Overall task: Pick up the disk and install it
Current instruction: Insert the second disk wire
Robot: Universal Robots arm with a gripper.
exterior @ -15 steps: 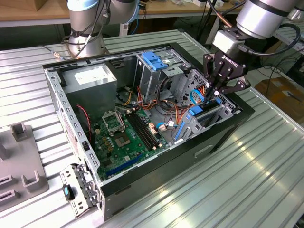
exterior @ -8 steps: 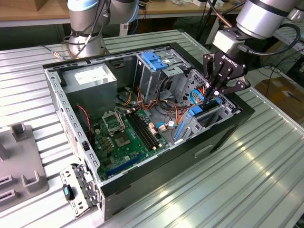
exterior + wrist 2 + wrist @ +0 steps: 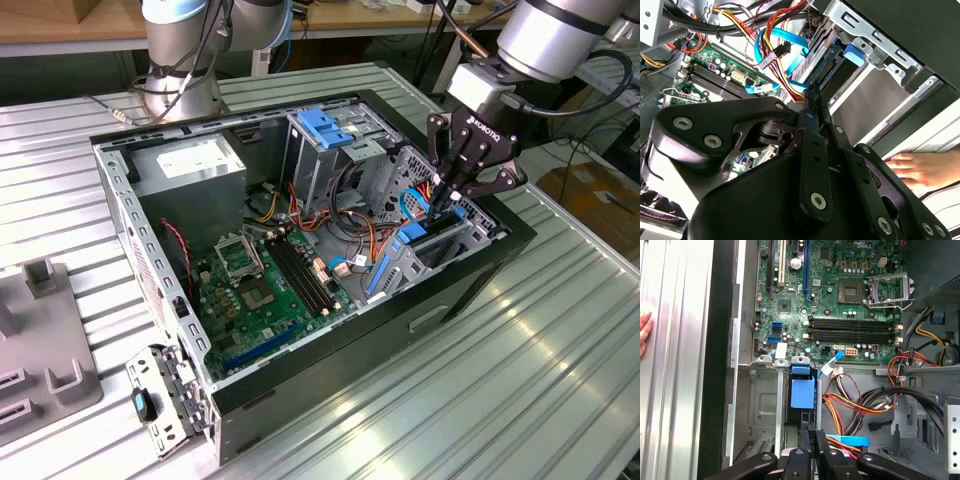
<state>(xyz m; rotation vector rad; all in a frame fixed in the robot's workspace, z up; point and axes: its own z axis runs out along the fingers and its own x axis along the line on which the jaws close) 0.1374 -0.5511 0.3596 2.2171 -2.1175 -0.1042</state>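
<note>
The gripper (image 3: 447, 196) has its fingers closed on the disk (image 3: 432, 237), which sits in the bay at the computer case's (image 3: 300, 380) 3 o'clock side.

Robotics lab or assembly test cell. Open desktop PC case (image 3: 300, 270) lies on a ribbed aluminium-profile table (image 3: 540, 380), second robot arm base (image 3: 185, 60) bolted just behind it. Wooden workbenches (image 3: 60, 30) and loose cables (image 3: 440, 45) sit beyond the case.

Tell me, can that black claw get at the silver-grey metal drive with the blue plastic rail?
Probably yes: the black gripper sits right at the disk in its bay, with the coloured cables off to one side.
</note>
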